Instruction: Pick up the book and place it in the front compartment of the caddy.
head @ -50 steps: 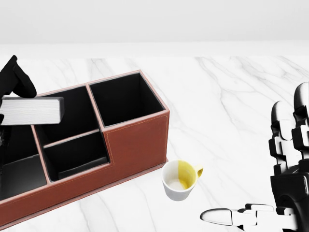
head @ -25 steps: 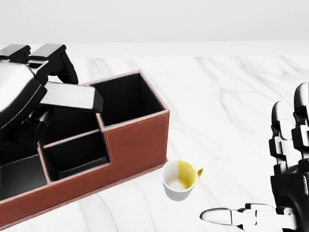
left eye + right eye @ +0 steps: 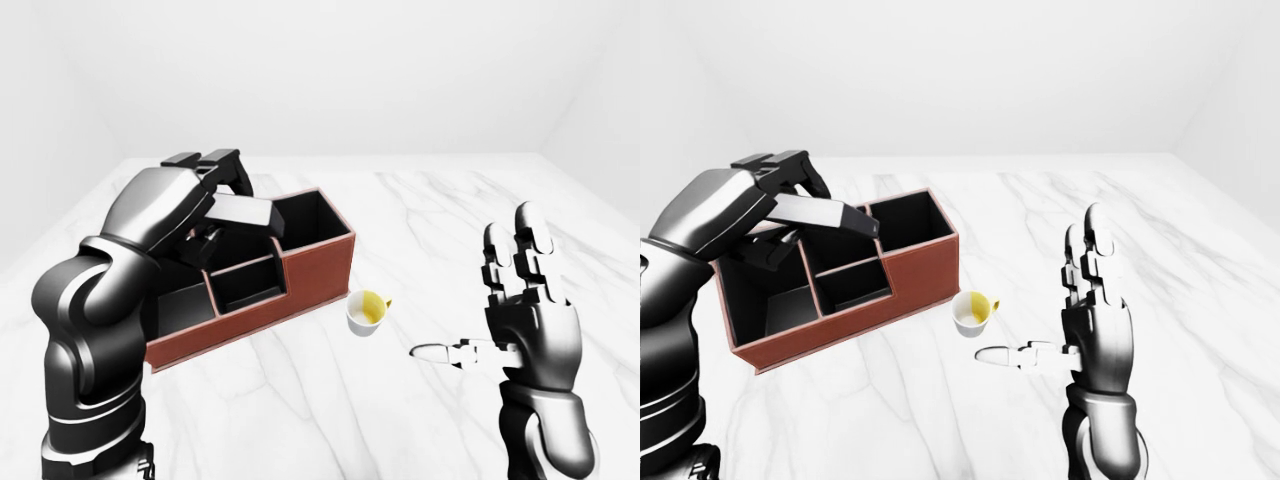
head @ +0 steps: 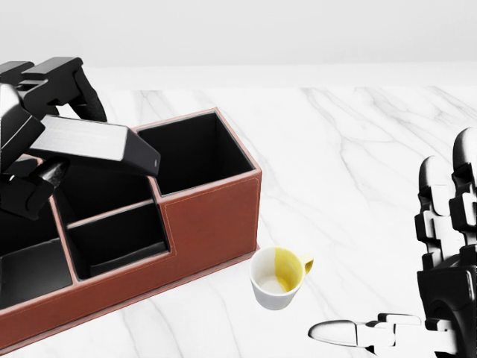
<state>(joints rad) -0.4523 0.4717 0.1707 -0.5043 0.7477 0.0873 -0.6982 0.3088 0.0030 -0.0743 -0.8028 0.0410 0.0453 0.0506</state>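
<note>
The book (image 4: pixel 93 140) is a grey slab with a dark cover. My left hand (image 3: pixel 780 210) is shut on its left end and holds it tilted, right end down, above the caddy. The caddy (image 4: pixel 212 216) is a red-brown box with black compartments, at the left of the head view. The book's right end hangs over the divider beside the square compartment (image 4: pixel 195 153) at the caddy's right end. My right hand (image 3: pixel 1060 305) is open and empty, fingers up, at the lower right, apart from the caddy.
A white cup (image 4: pixel 277 280) with a yellow inside stands on the white marble table (image 4: pixel 358 149), just right of the caddy's lower corner. The table runs on to the right and ends short of the top of the view.
My left hand has carried the book from the left edge rightward over the caddy and tilted its right end down. My right hand and the cup have not moved.
</note>
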